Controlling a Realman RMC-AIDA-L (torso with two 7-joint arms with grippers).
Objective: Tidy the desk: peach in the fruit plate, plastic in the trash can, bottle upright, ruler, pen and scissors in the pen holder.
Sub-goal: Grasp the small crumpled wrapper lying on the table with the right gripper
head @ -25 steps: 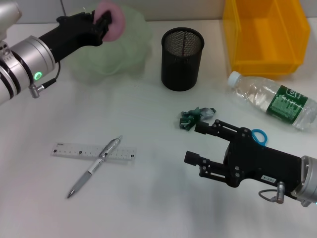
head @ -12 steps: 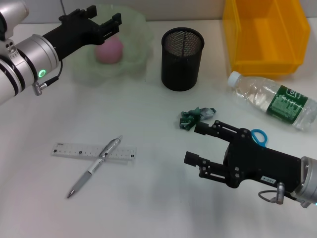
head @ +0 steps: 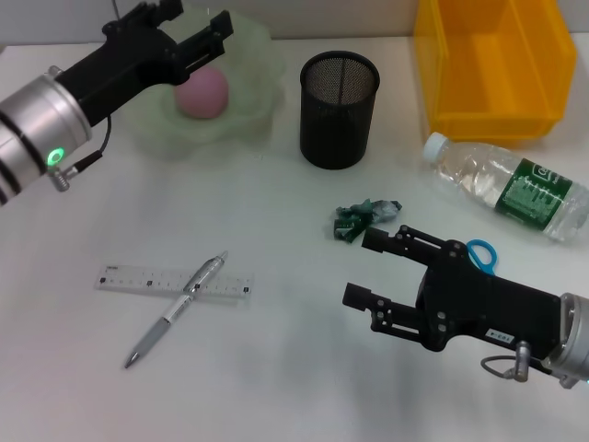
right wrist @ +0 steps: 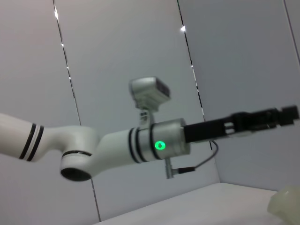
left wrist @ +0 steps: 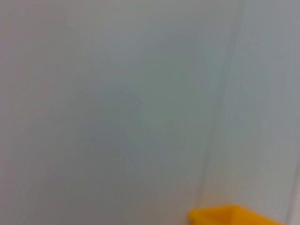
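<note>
Peach [head: 202,90] down in the fruit plate [head: 253,110], far left of the desk [head: 276,368], sitting free. Left gripper [head: 195,20] just above it at the plate's far edge, fingers spread wide, holding nothing. Black mesh pen holder [head: 339,109] upright just right of the plate, with nothing showing above its rim. Yellow trash can [head: 488,69] at the far right corner; a corner of it also visible in the left wrist view [left wrist: 225,215]. Bottle [head: 511,189] on its side just near of the can, white cap pointing left. Crumpled green plastic [head: 366,217] out mid-desk, near of the pen holder. Right gripper [head: 363,267] low at the near right, fingers parted and empty, the far finger just near of the plastic. Blue scissors [head: 483,254] only peeking out behind that gripper's body. Ruler [head: 138,279] flat at the near left, pen [head: 175,311] crossing over it on a slant, tip toward the near edge.
</note>
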